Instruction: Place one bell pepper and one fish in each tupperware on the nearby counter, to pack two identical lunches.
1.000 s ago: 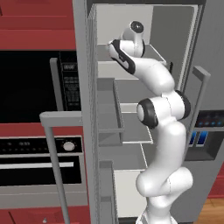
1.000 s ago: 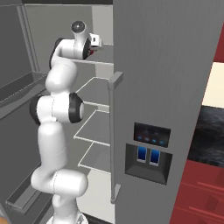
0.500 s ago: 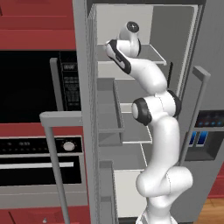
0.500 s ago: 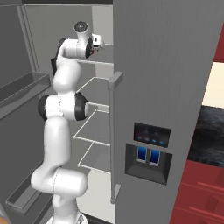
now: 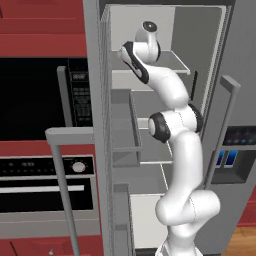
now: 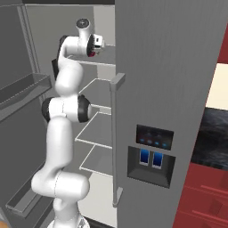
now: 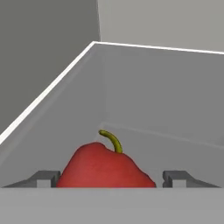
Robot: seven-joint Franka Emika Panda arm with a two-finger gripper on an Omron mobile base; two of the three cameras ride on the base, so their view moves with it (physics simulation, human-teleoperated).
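A glossy red bell pepper with a curved green stem sits on the fridge's top shelf, close to the back left corner. My gripper straddles it: the left fingertip is at the pepper's side and the right fingertip stands a sliver away from it. The jaws stand wide and open around it. In the right base view the gripper is at the top shelf, with a bit of red from the bell pepper just under the hand. The counter shows at the far right.
The fridge stands open, with solid shelves below the hand and door bins on the left door. The closed door's handle and water dispenser are to the right. A wall oven and a microwave stand to the left.
The arm has stretched farther into the top shelf, carrying the hand deeper toward the back of the fridge. The base has not moved.
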